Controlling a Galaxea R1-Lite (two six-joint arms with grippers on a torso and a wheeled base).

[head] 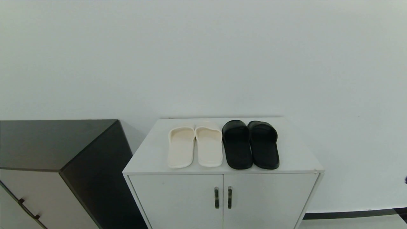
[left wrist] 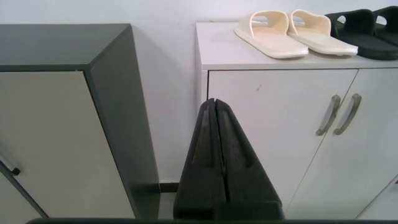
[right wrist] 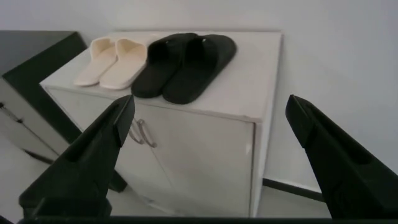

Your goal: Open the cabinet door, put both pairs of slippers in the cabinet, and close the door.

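Step in hand is door opening, not yet started: white cabinet [head: 270, 197] shut, cream slippers [head: 194, 146] and black slippers [head: 250, 144] side by side on top; left gripper [left wrist: 215, 104] pinched closed, right gripper [right wrist: 210, 107] spread wide, both clear of it; next move likely needs fingers around a door handle [head: 229, 197].

From the head camera we look forward and slightly down, from a short way back, at the white cabinet [head: 178, 200], the wall behind it and the dark cabinet [head: 92, 171] on the left. The left wrist camera sits lower, about level with the cabinet top, and faces both cabinet fronts past the left fingers [left wrist: 205, 162]. The right wrist camera looks down from off the white cabinet's right front corner, between the right fingers [right wrist: 93, 162]. All three views share the cream slippers [head: 208, 149], black slippers [head: 237, 146] and door handles [head: 216, 197].
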